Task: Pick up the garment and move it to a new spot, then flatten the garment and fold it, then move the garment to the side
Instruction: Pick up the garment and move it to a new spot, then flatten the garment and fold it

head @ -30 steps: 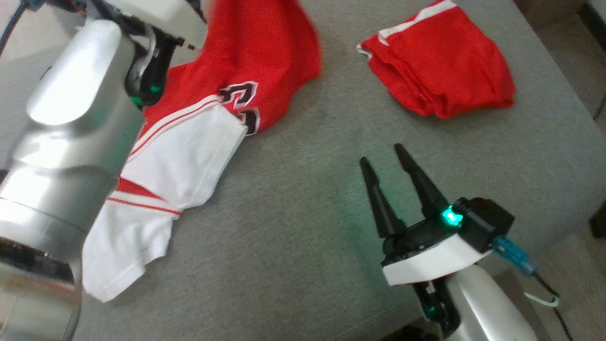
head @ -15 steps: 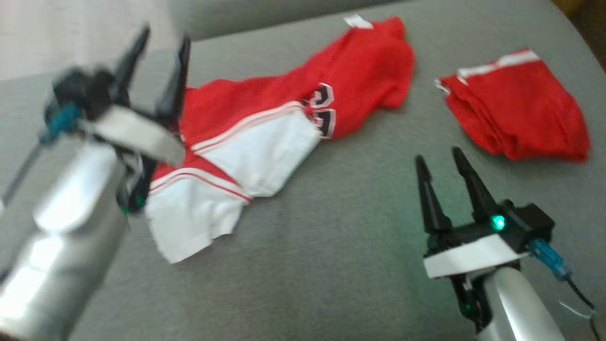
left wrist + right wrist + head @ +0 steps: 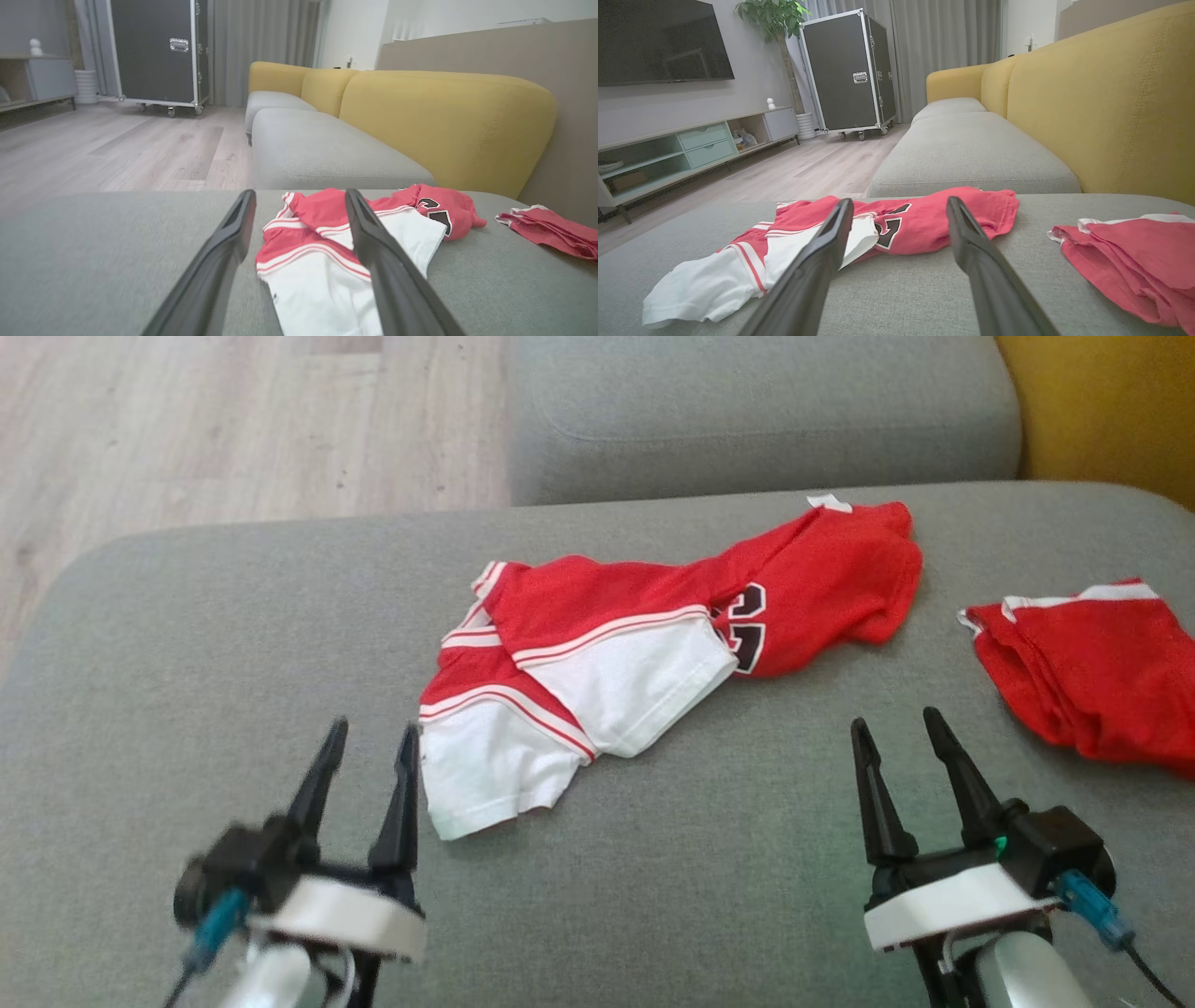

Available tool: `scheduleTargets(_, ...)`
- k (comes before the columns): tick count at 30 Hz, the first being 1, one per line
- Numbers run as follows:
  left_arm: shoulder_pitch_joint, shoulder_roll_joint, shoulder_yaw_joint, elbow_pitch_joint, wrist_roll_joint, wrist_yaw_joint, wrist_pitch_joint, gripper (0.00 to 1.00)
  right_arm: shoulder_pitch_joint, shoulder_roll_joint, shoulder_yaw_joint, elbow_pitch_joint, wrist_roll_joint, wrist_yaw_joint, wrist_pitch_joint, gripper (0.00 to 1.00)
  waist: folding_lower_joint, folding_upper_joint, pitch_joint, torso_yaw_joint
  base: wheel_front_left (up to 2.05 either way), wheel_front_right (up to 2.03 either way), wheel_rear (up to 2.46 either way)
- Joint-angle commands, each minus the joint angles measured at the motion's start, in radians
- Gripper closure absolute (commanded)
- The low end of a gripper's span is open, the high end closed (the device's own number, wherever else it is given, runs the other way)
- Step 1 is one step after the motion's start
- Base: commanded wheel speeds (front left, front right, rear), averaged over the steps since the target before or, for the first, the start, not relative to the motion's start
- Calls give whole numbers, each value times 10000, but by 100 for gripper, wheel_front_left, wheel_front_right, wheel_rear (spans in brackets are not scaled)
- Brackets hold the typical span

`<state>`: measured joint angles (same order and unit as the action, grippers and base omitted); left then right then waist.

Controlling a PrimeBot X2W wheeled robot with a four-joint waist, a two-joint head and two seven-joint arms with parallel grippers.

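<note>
1. Two grippers, the left gripper (image 3: 373, 733) and the right gripper (image 3: 892, 719), hover over the grey fabric sofa cushion (image 3: 233, 644), jaws parted and holding nothing.
2. The crumpled red-and-white jersey garment (image 3: 597, 653) lies at the left gripper's one o'clock, white hem nearest.
3. A folded red cloth pile (image 3: 1083, 663) sits at the right gripper's two o'clock.
4. The garment looks unflattened; next, probably, each gripper reaches forward and pinches an edge.

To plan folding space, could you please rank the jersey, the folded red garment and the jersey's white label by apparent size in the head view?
1. jersey, largest.
2. folded red garment, partly cut off by the view's right edge.
3. white label, smallest.
</note>
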<state>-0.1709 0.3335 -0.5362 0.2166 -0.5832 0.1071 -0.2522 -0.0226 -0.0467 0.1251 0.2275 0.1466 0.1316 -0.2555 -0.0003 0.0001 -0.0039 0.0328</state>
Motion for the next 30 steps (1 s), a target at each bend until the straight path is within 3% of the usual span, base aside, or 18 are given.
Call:
scheduleTargets(1, -314, 18, 701, -448, 114, 85, -94, 0, -238, -35, 227, -358, -64, -9, -63, 0, 3, -1, -75, 93, 0, 0, 0)
scheduleTargets(10, 288, -804, 1600, -709, 954, -405, -94, 0, -334, -35, 156, -469, -136, -9, -63, 0, 3, -1, 205, 519, 0, 0, 0)
scheduleTargets(17, -194, -1217, 1769, -486, 1473, -850, -95, 0, -1566, -35, 367, -212, -378, -9, -62, 0, 3, -1, 1029, 1166, 0, 0, 0)
scheduleTargets(30, -551, -1880, 2133, -14, 2064, -1411, -95, 0, -3789, -35, -22, 3817, 307, -9, 251, 0, 3, -1, 1674, 2135, 0, 0, 0)
